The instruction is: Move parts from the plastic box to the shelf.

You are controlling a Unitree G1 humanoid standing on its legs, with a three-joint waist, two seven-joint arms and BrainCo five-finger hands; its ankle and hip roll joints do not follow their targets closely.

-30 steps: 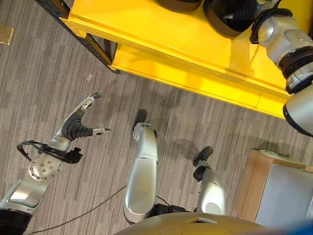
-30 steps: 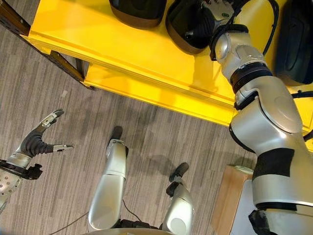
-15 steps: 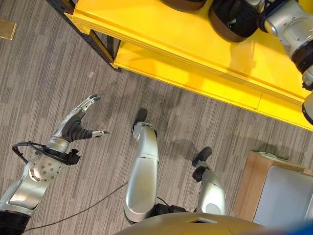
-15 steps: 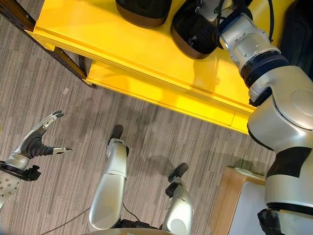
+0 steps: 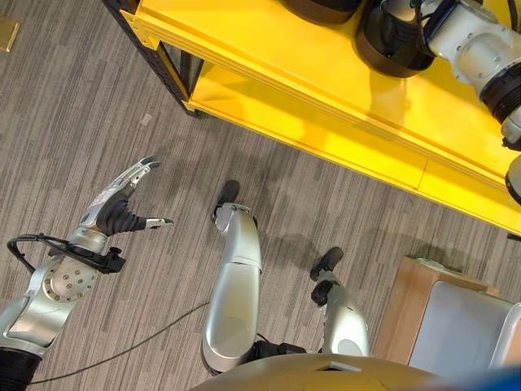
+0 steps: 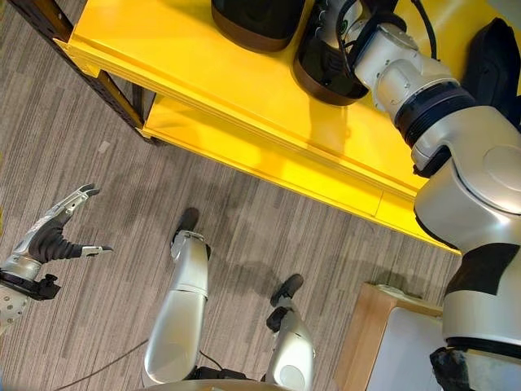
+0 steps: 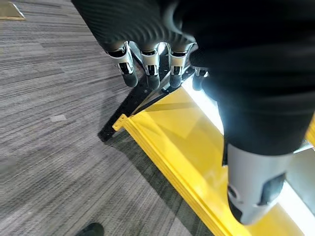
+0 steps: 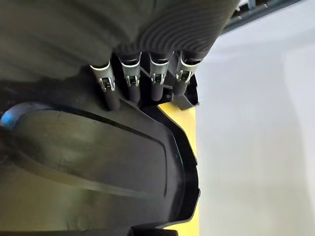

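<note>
Right eye view — risk: the black part [image 6: 330, 65] sits on the yellow shelf [image 6: 203, 73] near its front edge; pulling the right hand [image 6: 335, 16] back carelessly could, I judge, drag the part with it and tip it to the floor [image 6: 106, 195]
Shelf: bright yellow, two levels, on a dark frame; a second dark part [image 6: 256, 20] lies just beside the first, and a black bag-like thing [image 6: 494, 61] lies further to the right
Part: a moulded black shell with a brownish rim, glossy and curved — it probably slides easily on the smooth shelf
Right hand: the right wrist view has the fingers [image 8: 135, 81] straight and lying over the part's rim, not curled round it; the thumb I cannot tell
Left hand [image 5: 114, 208]: high over the floor, well apart from the shelf, fingers spread and holding nothing
Wooden stand [image 5: 415, 305]: at the robot's right, carrying a pale grey box [image 5: 468, 338] — I take it for the plastic box
</note>
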